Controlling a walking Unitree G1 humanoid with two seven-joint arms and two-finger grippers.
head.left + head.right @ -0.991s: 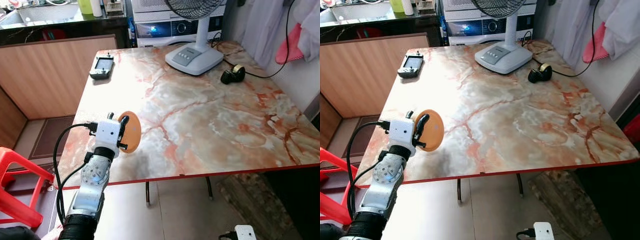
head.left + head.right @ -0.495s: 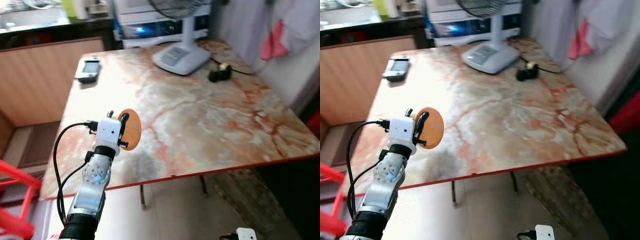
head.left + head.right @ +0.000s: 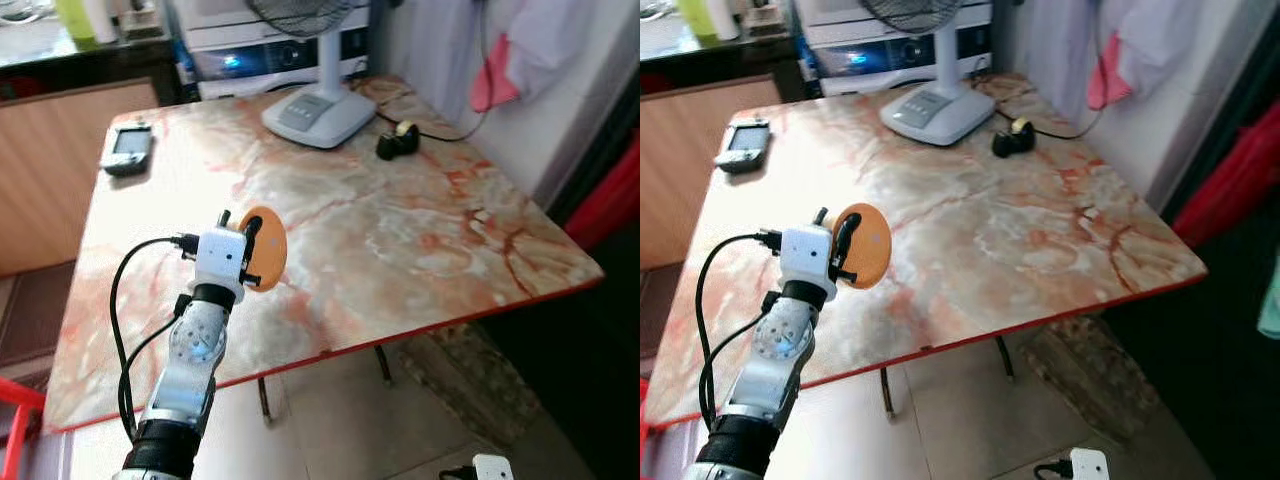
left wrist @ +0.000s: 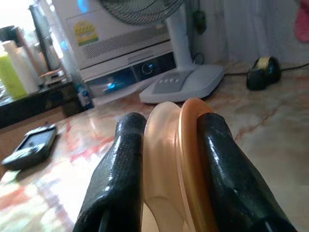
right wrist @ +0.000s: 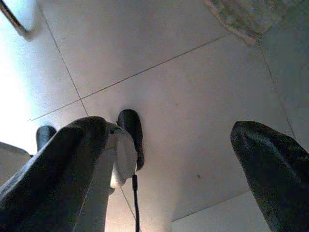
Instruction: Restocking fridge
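Observation:
My left gripper [image 3: 254, 249] is raised over the near left part of the marble table [image 3: 400, 230], shut on a round orange disc [image 3: 270, 248] held on edge. In the left wrist view the translucent orange disc [image 4: 176, 159] is pinched between the two black fingers [image 4: 120, 164]. My right arm hangs low beside the table, its white wrist [image 3: 490, 468] at the picture's bottom edge. The right gripper [image 5: 169, 135] is open above the tiled floor, with nothing between its fingers.
A white fan base [image 3: 305, 115] and a black tape dispenser [image 3: 397, 141] with a cable stand at the table's far side. A grey handheld device [image 3: 127, 148] lies at the far left corner. A red stool [image 3: 14, 425] is at my left, and a wooden cabinet [image 3: 50, 170] behind.
The camera has swung to the right, so the whole scene has shifted left in the picture. The left gripper still holds the orange disc in the same pose.

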